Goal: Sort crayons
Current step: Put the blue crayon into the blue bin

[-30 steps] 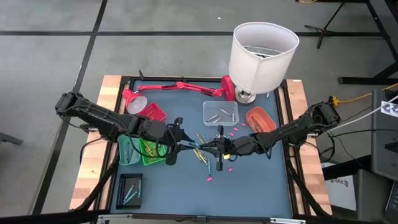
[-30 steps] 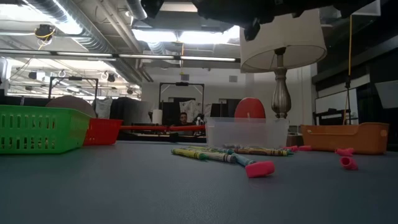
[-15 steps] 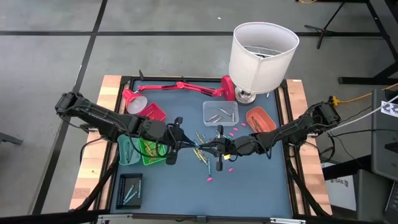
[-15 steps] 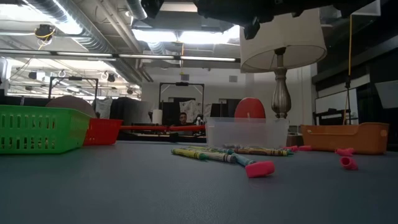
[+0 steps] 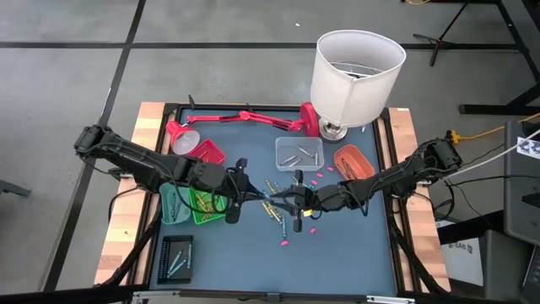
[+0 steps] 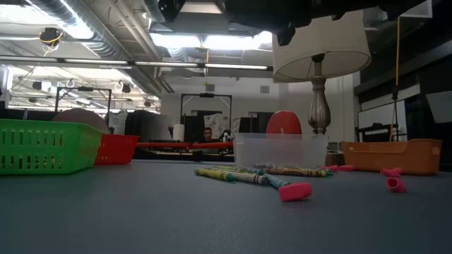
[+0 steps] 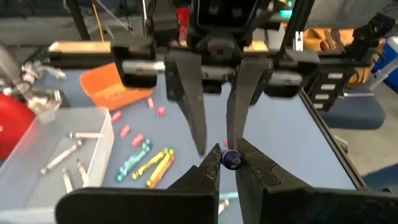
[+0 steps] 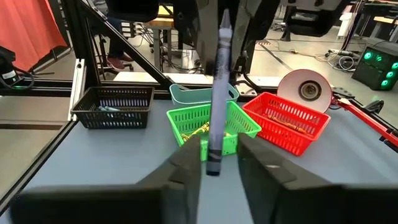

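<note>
Mid-table, the left gripper (image 5: 250, 196) is pinching the blue crayon (image 8: 217, 93) shut while the right gripper (image 5: 284, 201) is spreading open, empty; an off-centre pinch could let it tip and fall.

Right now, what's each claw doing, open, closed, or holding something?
Left claw: closed on the blue crayon, gripping its end.
Right claw: open, fingers apart on either side of that crayon.
</note>
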Controlling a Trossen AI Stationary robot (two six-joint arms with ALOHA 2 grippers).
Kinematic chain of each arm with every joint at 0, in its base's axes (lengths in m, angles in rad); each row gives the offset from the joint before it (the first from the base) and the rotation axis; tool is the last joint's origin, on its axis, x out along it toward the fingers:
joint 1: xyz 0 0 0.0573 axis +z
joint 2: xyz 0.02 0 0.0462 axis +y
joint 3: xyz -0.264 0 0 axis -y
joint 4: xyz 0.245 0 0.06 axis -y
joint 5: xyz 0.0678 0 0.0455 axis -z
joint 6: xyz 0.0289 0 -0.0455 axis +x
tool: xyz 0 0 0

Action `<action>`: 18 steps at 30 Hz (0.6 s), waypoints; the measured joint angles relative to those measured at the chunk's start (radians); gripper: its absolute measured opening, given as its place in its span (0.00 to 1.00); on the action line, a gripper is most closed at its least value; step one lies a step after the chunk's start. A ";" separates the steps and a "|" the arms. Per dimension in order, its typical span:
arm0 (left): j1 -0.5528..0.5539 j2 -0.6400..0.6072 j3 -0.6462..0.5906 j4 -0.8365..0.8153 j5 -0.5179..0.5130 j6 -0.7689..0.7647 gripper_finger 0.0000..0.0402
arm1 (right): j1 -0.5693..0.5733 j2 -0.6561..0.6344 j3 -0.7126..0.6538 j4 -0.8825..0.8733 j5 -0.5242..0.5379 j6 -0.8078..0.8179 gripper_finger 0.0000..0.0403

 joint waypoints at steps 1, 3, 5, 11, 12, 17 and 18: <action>0.000 -0.007 0.000 -0.020 0.000 -0.006 0.04 | 0.000 0.000 0.000 0.000 0.000 0.000 0.28; 0.000 -0.030 0.000 -0.069 0.003 -0.039 0.04 | 0.000 0.000 0.000 -0.008 0.000 0.000 0.33; 0.000 -0.066 0.000 -0.143 0.004 -0.094 0.04 | 0.000 0.000 0.000 -0.026 0.000 0.000 0.36; -0.001 -0.205 0.000 -0.481 0.157 -0.377 0.04 | 0.000 0.000 0.000 -0.114 0.000 0.002 0.39; -0.003 -0.228 0.000 -0.548 0.195 -0.432 0.04 | 0.000 0.000 0.000 -0.127 0.000 0.002 0.39; -0.044 -0.301 0.000 -0.888 0.288 -0.686 0.04 | 0.000 0.000 0.000 -0.177 0.000 0.003 0.39; -0.056 -0.306 0.000 -0.953 0.287 -0.734 0.04 | 0.000 0.000 0.000 -0.186 0.000 0.003 0.39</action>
